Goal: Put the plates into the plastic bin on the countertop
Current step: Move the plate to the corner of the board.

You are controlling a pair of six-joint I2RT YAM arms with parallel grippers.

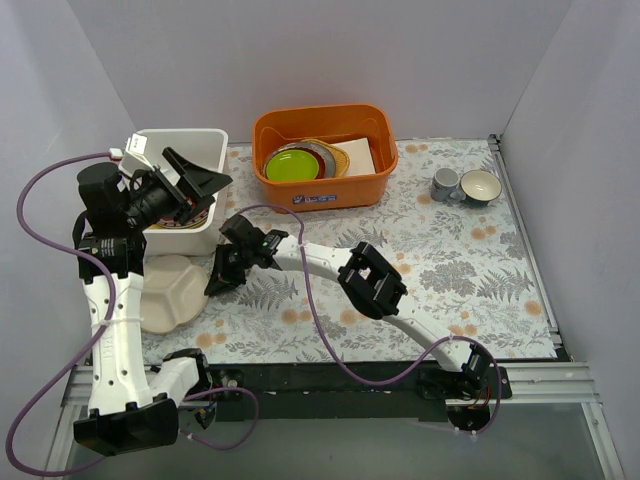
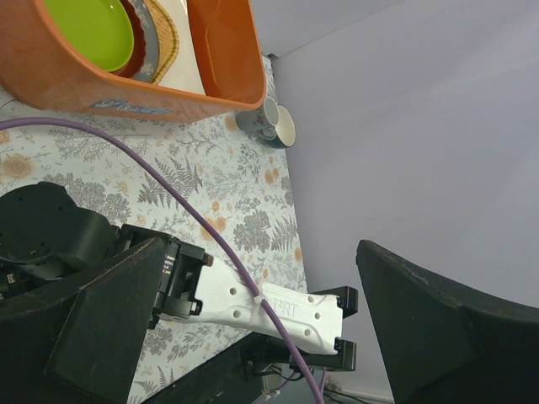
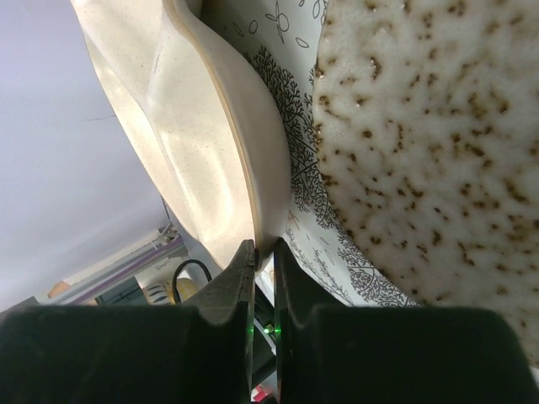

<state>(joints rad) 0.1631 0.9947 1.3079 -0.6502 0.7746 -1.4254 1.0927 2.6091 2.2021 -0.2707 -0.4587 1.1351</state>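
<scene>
The desk is a flat white sheet printed with grey ferns and small orange flowers. At lower left of the top view lies the cream divided plate, matte and thick, with a soft rounded rim and lobed compartments. It sits on the desk just below the white plastic bin, not in it.

The right end effector is at this plate's right edge. In its wrist view the two dark fingers stand almost together, and the plate's rim runs down into the narrow slot between them, so it is pinched there. The upper right of that view is filled by the curved edge of a glazed speckled plate, cream with brown flecks, with printed desk showing between the two plates.

The left end effector hangs over the white bin at upper left of the top view. Its black wedge fingers are spread as wide as they go, with nothing between them. The bin is smooth, deep and straight-walled with a rolled rim. Inside it, part of a striped plate shows under the arm.

At top centre the glossy orange tub holds a lime-green plate stacked with other dishes. Two cups sit at the right, touching.
</scene>
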